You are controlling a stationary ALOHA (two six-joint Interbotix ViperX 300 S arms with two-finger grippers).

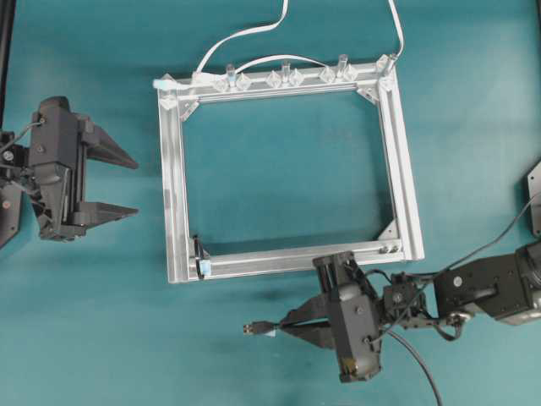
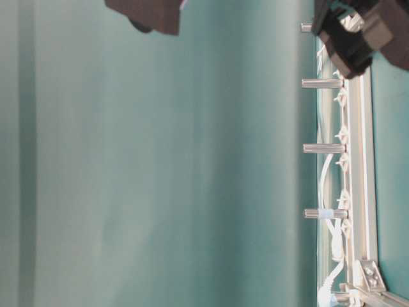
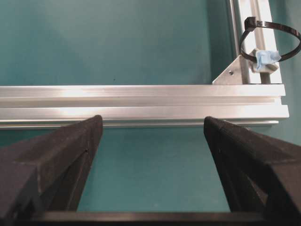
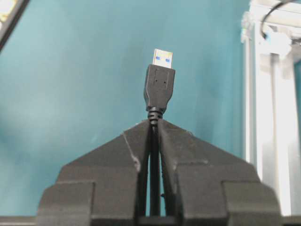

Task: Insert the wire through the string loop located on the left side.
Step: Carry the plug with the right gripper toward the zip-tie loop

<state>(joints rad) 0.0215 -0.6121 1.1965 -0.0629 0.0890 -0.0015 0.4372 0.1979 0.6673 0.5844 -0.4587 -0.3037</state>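
Your right pincer (image 4: 154,123) is clamped shut on the wire (image 1: 406,342) just behind its black plug (image 4: 159,89), so the metal tip sticks out straight ahead of the closed jaws; the pick-up is done. The threading is not: in the overhead view the plug hangs ahead of the right pincer over bare bench (image 1: 101,321), outside the aluminium frame (image 1: 173,211), and the string loop (image 3: 270,40) stands near that tip, off to one side at the frame's corner, with a clear gap between them. You still have to bring the tip across, line it up with the opening and push it through. Your left pincer (image 1: 110,182) is spread as wide as it goes and holds nothing; the frame's rail lies just ahead of its fingers (image 3: 56,160), and the loop with its pale-blue base rises beyond the rail, off to the side of its right finger. No containers are in sight; at the frame's far rail, well apart from both pincers, a white cable (image 1: 245,34) runs among clear clips (image 1: 283,78).
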